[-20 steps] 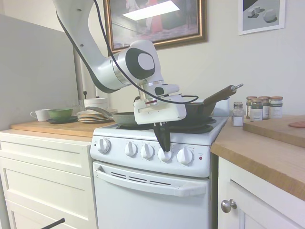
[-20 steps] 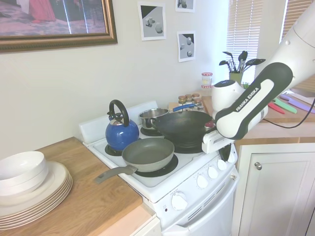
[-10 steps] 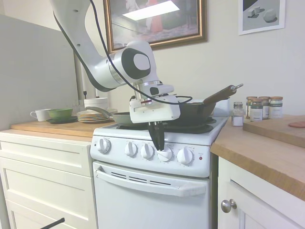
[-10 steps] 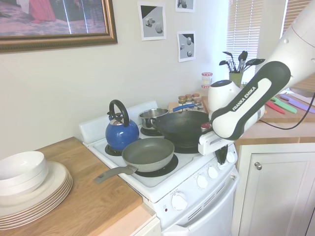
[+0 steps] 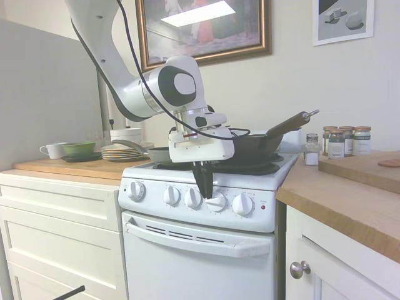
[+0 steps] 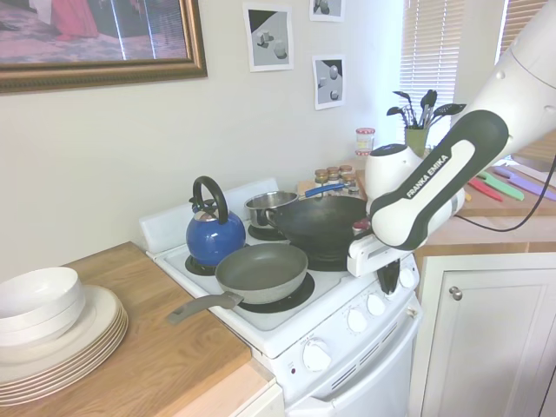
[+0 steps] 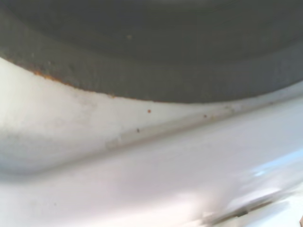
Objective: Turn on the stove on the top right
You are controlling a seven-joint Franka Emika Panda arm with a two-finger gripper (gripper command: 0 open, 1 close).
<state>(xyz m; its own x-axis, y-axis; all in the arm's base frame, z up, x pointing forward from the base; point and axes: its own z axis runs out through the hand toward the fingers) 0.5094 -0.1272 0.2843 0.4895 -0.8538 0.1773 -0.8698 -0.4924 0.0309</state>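
Observation:
The stove [image 5: 187, 262] is a narrow white range with a row of round white knobs [image 5: 172, 195] on its front panel and a small red light [image 5: 263, 207] at the panel's right end. My gripper [image 5: 204, 192] points down in front of the panel. Its tips hang between the third knob [image 5: 193, 197] and the fourth knob [image 5: 216, 201], and its dark fingers look shut with nothing between them. From the other side, the gripper [image 6: 388, 280] hangs just off the stove's front edge [image 6: 287, 330]. The wrist view is a blur of dark burner rim [image 7: 151, 56] above white stove enamel [image 7: 142, 179].
On the burners stand a grey frying pan [image 6: 261, 269], a black wok [image 6: 326, 221], a blue kettle [image 6: 213, 234] and a small pot [image 6: 269, 207]. Stacked plates [image 6: 52, 339] sit on the left counter. Spice jars [image 5: 344, 140] line the right counter [image 5: 350, 200]. White drawers [image 5: 62, 206] and a cupboard door flank the stove.
The gripper has left the fourth knob, shifting toward the third knob. The arm has moved left with it.

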